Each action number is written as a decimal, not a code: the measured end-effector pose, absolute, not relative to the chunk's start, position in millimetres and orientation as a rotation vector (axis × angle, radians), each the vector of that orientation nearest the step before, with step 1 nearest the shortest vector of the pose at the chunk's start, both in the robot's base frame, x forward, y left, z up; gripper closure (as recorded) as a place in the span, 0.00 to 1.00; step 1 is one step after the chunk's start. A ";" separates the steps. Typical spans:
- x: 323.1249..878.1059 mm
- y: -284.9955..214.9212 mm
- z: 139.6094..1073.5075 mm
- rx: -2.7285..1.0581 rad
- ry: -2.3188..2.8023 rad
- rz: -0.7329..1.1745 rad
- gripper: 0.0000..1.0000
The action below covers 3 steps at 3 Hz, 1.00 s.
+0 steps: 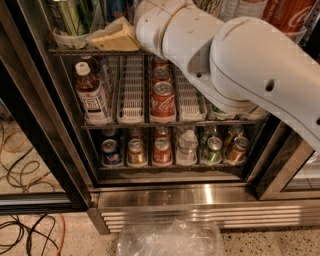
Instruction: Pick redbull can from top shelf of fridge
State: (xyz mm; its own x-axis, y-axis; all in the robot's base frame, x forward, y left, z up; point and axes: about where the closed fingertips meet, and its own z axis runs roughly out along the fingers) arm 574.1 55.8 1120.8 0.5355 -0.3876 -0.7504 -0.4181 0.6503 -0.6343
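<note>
Gripper: a tan wedge at the end of the white arm, pointing left over the front of the top shelf; cannot tell whether it is open or closed, nor whether it holds anything
Redbull can: only a narrow strip of blue shows at the upper edge, just above the gripper and between the green-striped can and the arm; lid, tab and red marks are out of sight
Green-striped can: upright just left of the gripper, seated in a white plastic holder
Top shelf: grey wire rack; its front bar runs just under the gripper
Arm: thick white links entering from the right, covering the right half of the upper racks
Red cans: at the top right, behind the arm
Middle rack: a white-capped bottle of brown drink on the left; white slotted lanes beside it; a red cola can at the front of its lane
Bottom rack: a row of cans, blue at the left and green toward the right, with a clear bottle between
Fridge: black-framed, door open; stainless vented base below
Floor: clear plastic bag before the base; cables at the left
</note>
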 end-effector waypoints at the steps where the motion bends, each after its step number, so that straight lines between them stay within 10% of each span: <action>1: 570.0 49.9 1105.3 -0.978 1.072 0.037 0.00; 3: 566.1 64.9 1102.1 -1.036 1.057 0.089 0.00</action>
State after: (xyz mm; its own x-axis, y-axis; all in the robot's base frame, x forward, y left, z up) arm 566.1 64.9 1102.1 0.5328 -0.3948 -0.7485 -0.5142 0.5515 -0.6569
